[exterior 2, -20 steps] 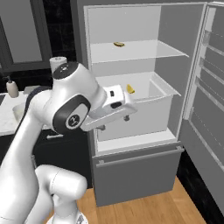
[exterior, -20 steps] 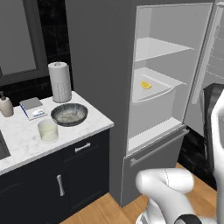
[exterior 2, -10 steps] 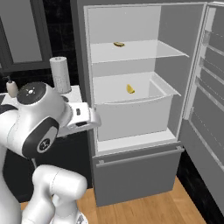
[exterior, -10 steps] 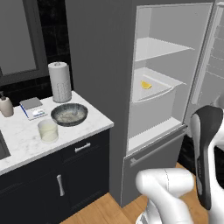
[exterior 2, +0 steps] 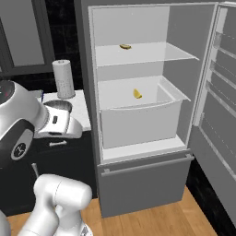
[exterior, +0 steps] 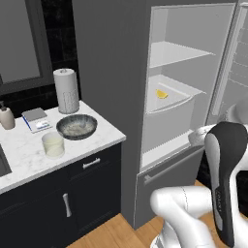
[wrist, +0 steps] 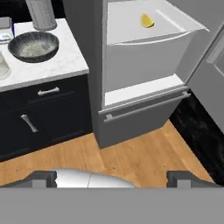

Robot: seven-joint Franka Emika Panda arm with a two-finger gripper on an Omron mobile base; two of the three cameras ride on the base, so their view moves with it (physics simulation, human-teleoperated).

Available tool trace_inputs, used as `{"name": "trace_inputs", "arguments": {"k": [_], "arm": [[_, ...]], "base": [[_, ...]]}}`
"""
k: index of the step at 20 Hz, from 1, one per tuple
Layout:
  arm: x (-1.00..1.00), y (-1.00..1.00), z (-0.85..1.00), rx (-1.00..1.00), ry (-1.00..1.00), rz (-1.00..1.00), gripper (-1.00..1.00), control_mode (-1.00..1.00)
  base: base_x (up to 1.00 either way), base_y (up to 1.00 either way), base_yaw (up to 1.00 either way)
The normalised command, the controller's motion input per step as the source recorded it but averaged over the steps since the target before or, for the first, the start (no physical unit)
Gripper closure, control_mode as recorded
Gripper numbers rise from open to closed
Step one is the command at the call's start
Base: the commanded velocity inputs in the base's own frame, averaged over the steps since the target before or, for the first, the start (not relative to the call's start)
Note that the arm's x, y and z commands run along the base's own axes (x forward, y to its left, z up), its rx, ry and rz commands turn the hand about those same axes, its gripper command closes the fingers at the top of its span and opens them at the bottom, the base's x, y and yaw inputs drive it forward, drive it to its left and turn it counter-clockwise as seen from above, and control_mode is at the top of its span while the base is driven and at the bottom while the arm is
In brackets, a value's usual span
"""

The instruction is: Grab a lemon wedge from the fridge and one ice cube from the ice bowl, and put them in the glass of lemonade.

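Observation:
The fridge (exterior: 109,72) stands open, its door (exterior 2: 220,97) swung out to the right. The lemon wedge (exterior 2: 137,94) lies on the middle shelf, above the white bin (exterior 2: 138,123); it also shows as the yellow wedge (exterior: 161,94) and near the top of the hand view (wrist: 147,21). On the marble counter sit the ice bowl (exterior: 76,126) and the glass of lemonade (exterior: 53,144). My gripper (wrist: 113,181) is open with nothing between its fingertips (wrist: 41,179). It hangs well back from the fridge, above the wooden floor, looking down at the bowl (wrist: 33,45) and the bin.
A brownish oblong piece (exterior 2: 125,46) lies on the upper fridge shelf. A white paper-towel roll (exterior: 66,90), a small scale (exterior: 36,118) and a soap bottle (exterior: 7,117) stand at the back of the counter. Dark cabinets (wrist: 39,113) sit under it.
My arm has swung away from the front of the fridge bin, leftward and back in the right base view. The hand has pulled clear of the fridge opening. Nothing else moved.

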Motion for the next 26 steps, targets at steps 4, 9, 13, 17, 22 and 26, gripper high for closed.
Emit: {"name": "trace_inputs", "arguments": {"k": [4, 9, 13, 17, 22, 26], "arm": [[-0.09, 0.02, 0.02, 0.28, 0.0, -0.18, -1.0, -1.0], [-0.22, 0.03, 0.07, -0.01, 0.0, -0.02, -1.0, -1.0], [0.0, 0.06, -0.06, 0.0, 0.0, 0.0, -1.0, -1.0], [0.0, 0.0, -0.06, 0.0, 0.0, 0.0, -1.0, -1.0], [0.0, 0.0, -0.16, 0.0, -0.03, 0.01, -1.0, -1.0], [0.01, -0.04, -0.19, 0.0, 0.0, 0.04, -1.0, 1.0]], "base": [[0.0, 0.0, 0.0], [0.0, 0.0, 0.0], [0.0, 0.0, 0.0], [0.0, 0.0, 0.0], [0.0, 0.0, 0.0], [0.14, -0.29, 0.09]]}}
